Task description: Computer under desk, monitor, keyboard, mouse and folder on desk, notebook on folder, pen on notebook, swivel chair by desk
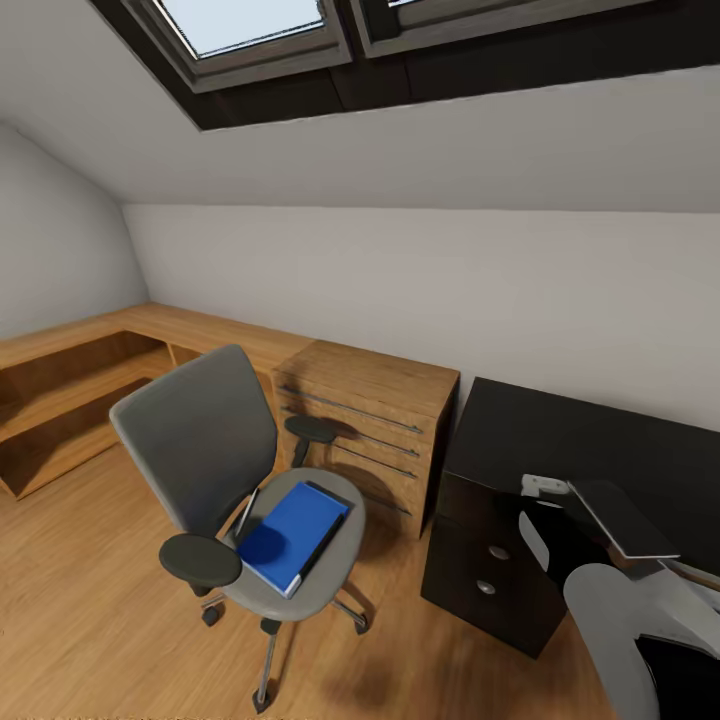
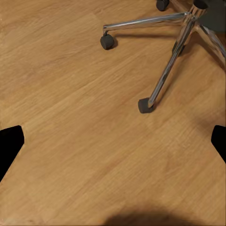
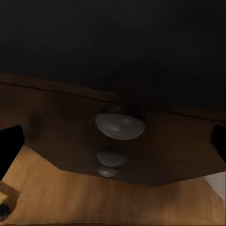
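Note:
The swivel chair, grey with dark armrests, stands on the wood floor left of the desk. The bright blue folder lies flat on its seat. A thin dark slab, possibly the notebook, runs along the folder's right edge. The black-topped desk with its dark drawer unit is at the right. My left gripper hangs open over bare floor near the chair's chrome base. My right gripper is open, facing the drawer unit's round knobs, holding nothing.
A light-wood dresser stands between chair and desk, with low wooden shelving along the left wall. The ceiling slopes low with skylights. My right arm is at the lower right, beside a flat dark pale-rimmed plate I cannot identify.

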### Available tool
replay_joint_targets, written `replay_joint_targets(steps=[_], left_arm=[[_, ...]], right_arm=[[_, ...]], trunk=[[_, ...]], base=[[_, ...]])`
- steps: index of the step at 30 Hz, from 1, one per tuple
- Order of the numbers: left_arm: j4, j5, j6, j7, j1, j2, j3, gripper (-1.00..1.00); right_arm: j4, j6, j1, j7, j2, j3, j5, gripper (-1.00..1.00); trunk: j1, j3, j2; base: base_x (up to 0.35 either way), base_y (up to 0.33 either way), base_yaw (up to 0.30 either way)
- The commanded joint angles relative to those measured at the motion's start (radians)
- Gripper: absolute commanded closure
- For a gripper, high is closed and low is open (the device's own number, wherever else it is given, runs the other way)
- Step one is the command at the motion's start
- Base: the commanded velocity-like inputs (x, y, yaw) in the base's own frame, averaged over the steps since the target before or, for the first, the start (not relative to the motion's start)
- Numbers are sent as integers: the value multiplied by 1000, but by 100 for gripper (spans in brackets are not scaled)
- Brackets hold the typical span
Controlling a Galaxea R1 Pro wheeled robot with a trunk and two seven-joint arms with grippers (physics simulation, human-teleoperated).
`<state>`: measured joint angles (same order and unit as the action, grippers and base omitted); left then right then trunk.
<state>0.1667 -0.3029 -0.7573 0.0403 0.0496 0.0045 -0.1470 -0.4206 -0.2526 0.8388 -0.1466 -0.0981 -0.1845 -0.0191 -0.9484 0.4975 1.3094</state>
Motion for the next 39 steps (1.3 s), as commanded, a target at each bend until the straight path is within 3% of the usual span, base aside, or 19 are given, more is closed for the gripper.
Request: replay_joint_targets(steps=[1, 12, 17, 25, 29, 39], left_arm=[[-1, 0, -2, 4, 1, -1, -5, -100], [-1, 0, -2, 4, 1, -1, -5, -100], [-1, 0, -2, 4, 1, -1, -5, -100], [-1, 1, -1, 4, 1, -1, -5, -100], [-1, 0, -2, 4, 1, -1, -5, -100], [-1, -1, -2, 3, 1, 0, -6, -100]], right_arm=[[-2, -6, 1, -2, 6, -3, -2, -100], [5, -5, 1, 4, 26, -2, -5, -100], [8, 0, 0, 37, 45, 0, -9, -100], [2, 32, -8, 65, 107, 15, -41, -100], [-1, 29, -9, 65, 140, 61, -63, -100], [-42, 15, -9, 70, 228, 126, -70, -100]], trunk=[[0, 1, 1], [0, 3, 1], [0, 3, 1], [0, 3, 1], [0, 3, 1], [0, 3, 1]], base=[[0, 310, 61], [0, 126, 15], [0, 9, 1], [0, 1, 0], [0, 0, 0], [0, 42, 0]])
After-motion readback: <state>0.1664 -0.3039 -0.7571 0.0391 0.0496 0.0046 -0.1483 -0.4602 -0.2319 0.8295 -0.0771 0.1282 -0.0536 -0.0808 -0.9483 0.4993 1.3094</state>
